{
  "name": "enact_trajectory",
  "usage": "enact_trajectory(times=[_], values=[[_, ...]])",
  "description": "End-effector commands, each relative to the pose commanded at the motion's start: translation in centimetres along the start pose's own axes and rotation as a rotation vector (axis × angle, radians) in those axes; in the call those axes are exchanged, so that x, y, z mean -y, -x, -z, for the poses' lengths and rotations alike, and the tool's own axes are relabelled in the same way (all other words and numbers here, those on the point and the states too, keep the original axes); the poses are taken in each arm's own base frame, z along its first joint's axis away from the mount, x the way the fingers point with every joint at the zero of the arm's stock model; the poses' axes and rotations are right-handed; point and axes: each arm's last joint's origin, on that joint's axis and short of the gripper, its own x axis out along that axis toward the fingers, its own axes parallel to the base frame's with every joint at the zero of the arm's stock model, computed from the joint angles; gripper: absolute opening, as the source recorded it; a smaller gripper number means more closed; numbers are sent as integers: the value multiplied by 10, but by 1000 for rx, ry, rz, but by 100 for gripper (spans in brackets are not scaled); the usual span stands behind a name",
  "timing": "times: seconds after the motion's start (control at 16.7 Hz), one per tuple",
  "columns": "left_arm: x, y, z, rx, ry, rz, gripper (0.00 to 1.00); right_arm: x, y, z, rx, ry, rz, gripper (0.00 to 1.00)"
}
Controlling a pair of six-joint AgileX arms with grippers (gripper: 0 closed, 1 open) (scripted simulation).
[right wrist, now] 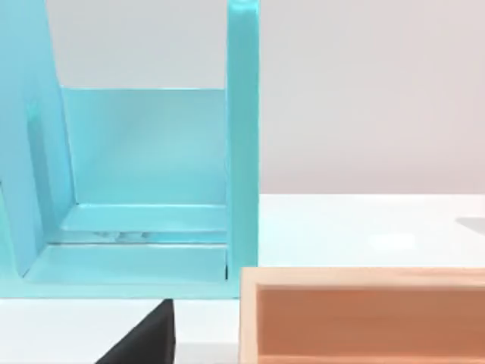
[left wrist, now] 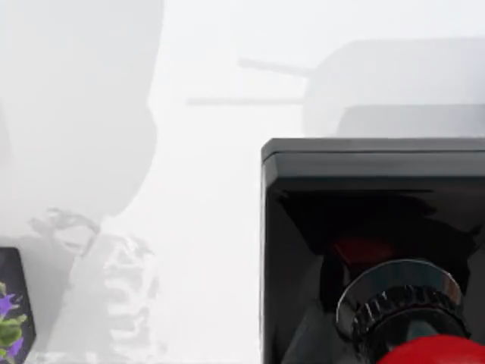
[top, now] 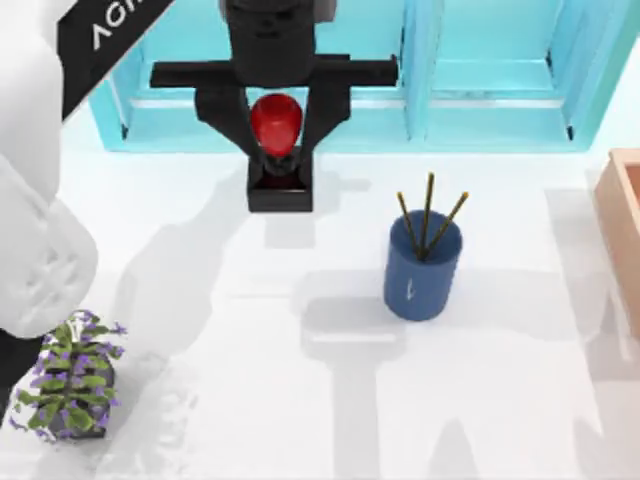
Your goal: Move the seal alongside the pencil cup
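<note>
At the top view's far left a potted plant (top: 70,385) with purple flowers sits near the tabletop's (top: 250,400) front corner, well apart from the work and out of any path the seal would take; part of a white arm rises over it at the frame's edge. Moving right, the left end effector (top: 276,135) hangs in front of the turquoise shelf unit (top: 480,90), its two black fingers closed on the red knob of the seal (top: 276,150) — one on each side, the square black base below them. The pinch on the knob leaves the base free, which I judge suits setting it down flat; whether the base touches the tabletop or is just lifted, I cannot tell, though the shadow offset to its right hints at a small lift. The left wrist view looks down past the glossy black base (left wrist: 364,227) and the red knob's edge.

Further right, the pencil cup (top: 424,265) stands upright — dark blue, three pencils leaning out, bare tabletop all round it; the seal is near but not yet alongside, so the carry rightward and forward remains. At the far right a tan wooden box (top: 625,230) meets the edge; the right wrist view faces it (right wrist: 364,315) and the shelf, and I cannot tell the right end effector's state.
</note>
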Motion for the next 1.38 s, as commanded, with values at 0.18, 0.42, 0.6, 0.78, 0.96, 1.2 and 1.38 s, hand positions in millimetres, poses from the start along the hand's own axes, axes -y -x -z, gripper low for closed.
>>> enact_trajectory(times=[0.18,0.42,0.6,0.78,0.96,1.2,1.38], values=[[32,-6,8,7,2,0,0,0,0,0,0,0,0,100],[42,-9,12,7,2,-3,0,0,0,0,0,0,0,100],[41,-9,10,9,5,-1,0,0,0,0,0,0,0,100],[42,-12,11,14,-2,1,0,0,0,0,0,0,0,100],[42,-22,11,3,2,-6,0,0,0,0,0,0,0,100],[42,-24,11,7,2,-3,0,0,0,0,0,0,0,100],[42,-24,11,7,2,-3,15,0,0,0,0,0,0,100]])
